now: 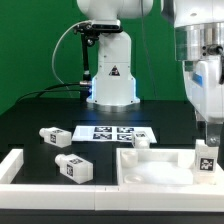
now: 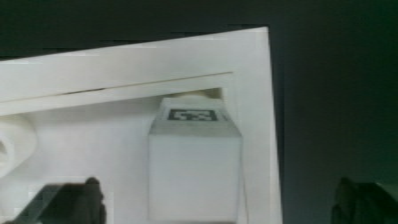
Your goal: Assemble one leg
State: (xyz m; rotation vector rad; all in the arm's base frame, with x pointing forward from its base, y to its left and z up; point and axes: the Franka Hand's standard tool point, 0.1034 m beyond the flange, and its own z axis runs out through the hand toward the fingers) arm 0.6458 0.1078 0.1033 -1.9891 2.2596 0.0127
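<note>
Standing upright at the corner of the big white panel (image 1: pixel 160 165), on the exterior view's right, one leg (image 1: pixel 206 158) sits directly beneath the pincer (image 1: pixel 209 135). Its fiducial tag faces the exterior camera. The wrist view shows the same leg (image 2: pixel 192 150) against the panel's raised rim (image 2: pixel 263 120), tag on its far end, with the dark fingertips (image 2: pixel 68 200) standing wide to either side. Pincer spread open, nothing in it; in the exterior view the fingers look level with the leg's top, whether touching it cannot be told.

Judgement: the leg is seated in or at its corner socket; whether it is fully home is not visible.

Handling: a small rigid plastic post, light, smooth-sided, so likely slippery under metal pads. It should stand a firm squeeze without damage. Best hold is across the flat faces of the blocky end, pads square to the faces, not on the narrower stem. Off-centre contact could tip it.

Three more legs (image 1: pixel 54 134) (image 1: pixel 71 167) lie on their sides on the black desk (image 1: pixel 30 125), one of them just behind the panel. The marker board (image 1: pixel 112 132) lies flat beyond them, in front of the arm's base (image 1: pixel 108 75).
</note>
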